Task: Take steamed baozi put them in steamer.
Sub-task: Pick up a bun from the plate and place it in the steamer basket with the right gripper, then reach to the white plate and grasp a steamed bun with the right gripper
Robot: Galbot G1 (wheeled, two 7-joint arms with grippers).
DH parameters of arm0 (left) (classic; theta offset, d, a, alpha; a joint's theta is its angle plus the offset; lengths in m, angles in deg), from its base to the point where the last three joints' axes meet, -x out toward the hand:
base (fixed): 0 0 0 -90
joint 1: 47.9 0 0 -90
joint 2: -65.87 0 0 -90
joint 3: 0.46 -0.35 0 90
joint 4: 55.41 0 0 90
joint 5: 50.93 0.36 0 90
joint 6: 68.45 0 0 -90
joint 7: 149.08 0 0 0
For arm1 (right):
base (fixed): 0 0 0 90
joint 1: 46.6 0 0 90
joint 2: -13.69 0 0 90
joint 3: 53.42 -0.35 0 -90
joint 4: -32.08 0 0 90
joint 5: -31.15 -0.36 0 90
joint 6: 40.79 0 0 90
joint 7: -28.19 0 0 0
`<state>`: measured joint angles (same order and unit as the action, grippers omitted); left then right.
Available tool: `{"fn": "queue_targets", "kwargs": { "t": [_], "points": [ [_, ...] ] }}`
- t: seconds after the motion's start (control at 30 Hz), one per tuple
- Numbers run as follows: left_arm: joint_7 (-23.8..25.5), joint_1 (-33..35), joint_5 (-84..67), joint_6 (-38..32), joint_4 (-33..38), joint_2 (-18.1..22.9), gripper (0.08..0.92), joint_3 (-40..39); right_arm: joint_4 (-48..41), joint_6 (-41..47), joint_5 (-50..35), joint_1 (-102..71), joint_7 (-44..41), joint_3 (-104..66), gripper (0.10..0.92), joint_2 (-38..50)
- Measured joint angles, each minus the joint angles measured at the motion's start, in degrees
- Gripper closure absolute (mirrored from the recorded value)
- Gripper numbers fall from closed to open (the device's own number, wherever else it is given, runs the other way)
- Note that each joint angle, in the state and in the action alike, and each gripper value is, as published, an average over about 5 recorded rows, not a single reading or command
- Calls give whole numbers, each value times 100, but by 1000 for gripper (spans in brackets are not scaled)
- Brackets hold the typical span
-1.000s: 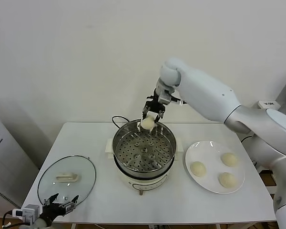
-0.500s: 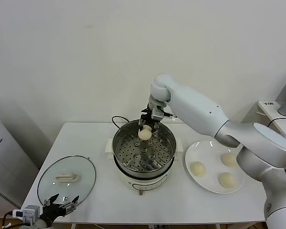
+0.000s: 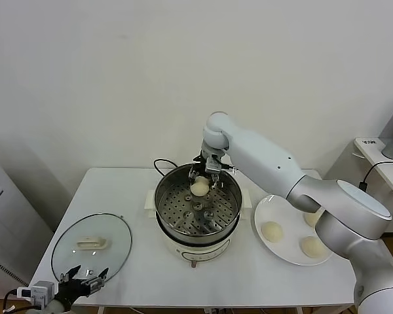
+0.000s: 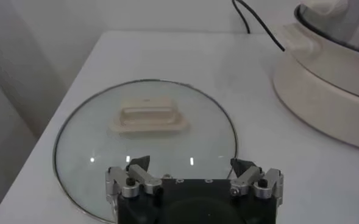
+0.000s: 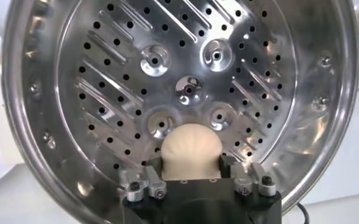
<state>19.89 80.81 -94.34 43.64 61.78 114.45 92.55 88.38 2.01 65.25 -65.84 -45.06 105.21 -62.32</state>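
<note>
Head view: we see the right gripper (image 3: 201,178) lowered into the back of the steamer (image 3: 198,230), just above centre of the frame, with one steamed baozi (image 3: 198,188) between its fingers. The bun is round, so we can name no long axis; its domed face points toward the wrist camera, over the perforated floor. In the right wrist view the baozi (image 5: 191,152) fills the gap between the two fingers (image 5: 144,182), and we cannot tell whether they clamp it or have let go. The right arm reaches in from the right edge, elbow bent, forearm sloping up-left to a wrist that turns straight down. Three more baozi (image 3: 272,231) lie on the white plate (image 3: 262,209) at right. The left gripper (image 3: 85,277) sits at lower left, jaws spread, beside the glass lid (image 3: 92,245) on the table (image 3: 137,281)
</note>
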Motion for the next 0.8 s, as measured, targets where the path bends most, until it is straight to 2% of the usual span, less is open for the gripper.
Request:
{"fn": "queue_targets", "kwargs": {
  "t": [0.1, 0.27, 0.8],
  "points": [
    [0, 10, -1, 0, 0, 4, 177, 4, -9, 0, -40, 25, 16, 16, 212, 28],
    [-1, 44, 0, -3, 1, 6, 177, 25, -15, 0, -426, 242, -21, 147, 203, 138],
    [-9, 33, 0, 17, 65, 10, 177, 32, 7, 85, -3329, 1879, -262, 1757, 203, 1429]
  ]
}}
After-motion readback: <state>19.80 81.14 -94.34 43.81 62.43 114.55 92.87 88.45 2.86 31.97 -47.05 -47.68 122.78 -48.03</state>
